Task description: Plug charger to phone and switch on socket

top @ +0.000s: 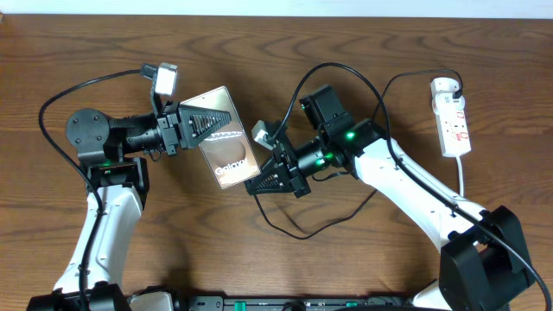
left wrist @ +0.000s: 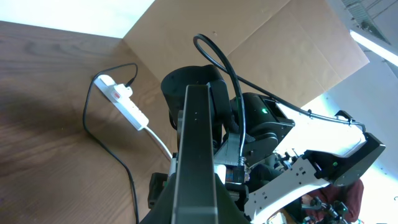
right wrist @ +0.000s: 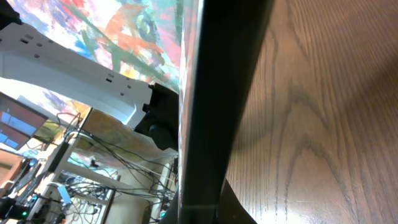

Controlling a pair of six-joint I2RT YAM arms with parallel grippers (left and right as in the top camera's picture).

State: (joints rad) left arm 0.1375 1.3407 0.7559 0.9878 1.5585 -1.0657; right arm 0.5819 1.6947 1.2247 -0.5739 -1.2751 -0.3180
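The grey-silver phone [top: 226, 138] with white "Galaxy" lettering is held tilted above the table in my left gripper. My left gripper [top: 194, 130] is shut on its left edge. My right gripper [top: 270, 177] is shut on the charger cable's plug end, at the phone's lower end. Each wrist view shows the phone edge-on as a dark bar, in the left wrist view [left wrist: 199, 155] and the right wrist view [right wrist: 217, 93]. The white socket [top: 454, 121] lies at the far right; it also shows in the left wrist view [left wrist: 124, 102]. The thin black charger cable [top: 304, 237] runs from it and loops under my right arm [left wrist: 131, 177]. Its plug tip is hidden.
The socket's white cord [top: 464, 177] runs toward the right arm's base. Thicker black arm cables arch over both arms. Brown cardboard [left wrist: 280, 43] stands beyond the table's far edge in the left wrist view.
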